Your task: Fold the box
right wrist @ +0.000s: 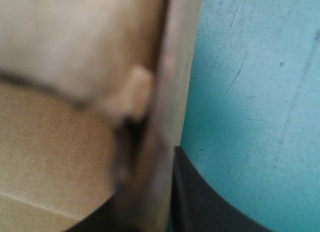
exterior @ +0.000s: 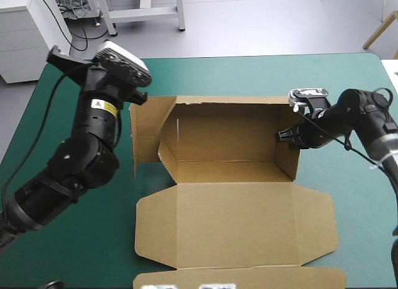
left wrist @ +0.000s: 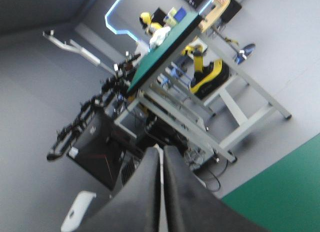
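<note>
The brown box (exterior: 227, 137) stands mid-table as an open tray, back and side walls raised. Its lid (exterior: 236, 224) lies flat toward the near edge, ending in a front flap (exterior: 249, 278). My right gripper (exterior: 286, 137) is at the right wall (exterior: 288, 153). In the right wrist view that wall (right wrist: 160, 92) runs between the fingers, one black finger (right wrist: 200, 202) on its outer side, so my right gripper (right wrist: 167, 162) is shut on the box. My left gripper (exterior: 140, 96) is raised over the left wall's (exterior: 146, 130) far top corner. It (left wrist: 161, 152) is shut, pointing out into the room, nothing held.
Bare teal-green cover (exterior: 348, 233) lies right of the box, and more (exterior: 93, 239) lies left under the raised left arm. The lid's flap reaches the table's near edge. A corner of the cover (left wrist: 285, 189) shows beside the left gripper.
</note>
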Robot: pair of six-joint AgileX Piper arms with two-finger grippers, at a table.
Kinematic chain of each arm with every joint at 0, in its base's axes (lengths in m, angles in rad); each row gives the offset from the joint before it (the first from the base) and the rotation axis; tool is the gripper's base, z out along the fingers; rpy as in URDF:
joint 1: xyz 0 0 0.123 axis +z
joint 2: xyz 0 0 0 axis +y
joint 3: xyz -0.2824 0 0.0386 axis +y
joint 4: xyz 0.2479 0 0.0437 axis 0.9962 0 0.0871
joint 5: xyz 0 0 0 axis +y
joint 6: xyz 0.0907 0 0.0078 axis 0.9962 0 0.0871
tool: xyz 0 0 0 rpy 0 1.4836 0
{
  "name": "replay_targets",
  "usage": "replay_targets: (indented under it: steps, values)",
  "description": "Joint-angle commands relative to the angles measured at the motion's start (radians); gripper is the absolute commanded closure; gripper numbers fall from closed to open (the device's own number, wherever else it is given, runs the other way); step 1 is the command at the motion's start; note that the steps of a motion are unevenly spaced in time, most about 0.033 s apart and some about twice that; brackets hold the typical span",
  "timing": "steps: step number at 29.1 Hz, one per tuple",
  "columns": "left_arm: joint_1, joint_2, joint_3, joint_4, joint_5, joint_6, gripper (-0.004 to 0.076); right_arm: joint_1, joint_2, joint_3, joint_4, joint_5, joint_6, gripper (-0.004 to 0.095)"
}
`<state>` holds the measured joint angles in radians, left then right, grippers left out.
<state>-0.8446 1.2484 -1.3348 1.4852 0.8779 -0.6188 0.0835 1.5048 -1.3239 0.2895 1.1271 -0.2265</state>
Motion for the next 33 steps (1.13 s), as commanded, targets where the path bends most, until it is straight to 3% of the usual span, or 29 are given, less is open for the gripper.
replay_targets:
  steps: [1, 8, 18, 21, 26, 33]
  values:
    - [0.137, -0.046, -0.034, -0.106, -0.034, 0.015, 0.0725, 0.002, 0.064, -0.094, 0.006, 0.076, 0.007, 0.0925]
    - [0.480, -0.046, -0.034, -0.686, -0.096, 0.322, 0.0725, 0.002, 0.269, -0.283, 0.008, 0.076, 0.030, 0.0925]
    - [0.824, -0.043, -0.034, -1.245, -0.022, 0.647, 0.0725, 0.028, 0.386, -0.423, -0.008, 0.048, -0.016, 0.0908]
    - [0.861, -0.041, -0.034, -1.304, 0.000, 0.686, 0.0725, 0.057, 0.386, -0.445, -0.086, 0.037, -0.034, 0.0780]
    - [0.876, -0.030, -0.034, -1.357, 0.054, 0.730, 0.0725, 0.090, 0.386, -0.511, -0.162, 0.042, -0.004, 0.0441]
    - [0.876, 0.000, -0.034, -1.389, 0.097, 0.732, 0.0725, 0.092, 0.354, -0.565, -0.158, 0.076, -0.004, 0.0399]
